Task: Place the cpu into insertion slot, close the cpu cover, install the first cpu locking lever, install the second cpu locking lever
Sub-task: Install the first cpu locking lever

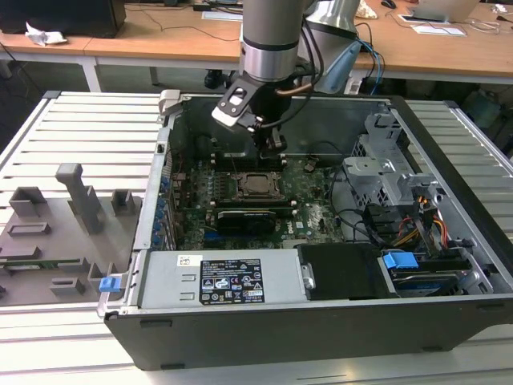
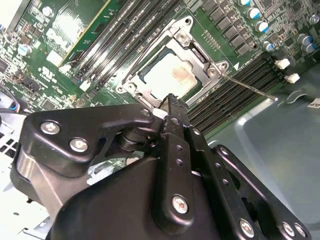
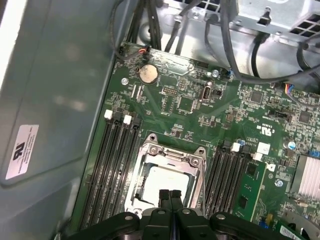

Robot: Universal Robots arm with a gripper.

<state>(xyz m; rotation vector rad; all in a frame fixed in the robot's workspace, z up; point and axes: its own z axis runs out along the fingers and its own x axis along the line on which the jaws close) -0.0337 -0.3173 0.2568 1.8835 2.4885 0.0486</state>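
the small, flat, square, pale silvery cpu (image 3: 167,181) lies in its socket (image 1: 259,185) on the green motherboard, inside the open black computer case (image 1: 321,321), which rests on the slatted grey metal worktop (image 1: 80,120). the thin grey metal cpu cover (image 3: 172,152), a square frame with an open window, appears to lie down flat around the chip, so the first two steps look done.

the levers look unfinished. in the second wrist view one thin bare metal locking lever (image 2: 250,88) juts out from a corner of the socket across the black memory slots (image 2: 235,92), apparently unlatched. i cannot tell how the other lever sits.

the black pincer (image 3: 170,194) hangs just over the near edge of the cover. its two fingers are pressed together with no real gap, and it has hold of nothing. in the exterior view it sits just above the socket.

counted:
- one cpu
- one cpu cover
- one lever plainly seen
- two banks of memory slots, one on each side of the socket
- one round silver coin cell (image 3: 146,73)
- one long black graphics card (image 1: 244,218)
- one arm with one pincer
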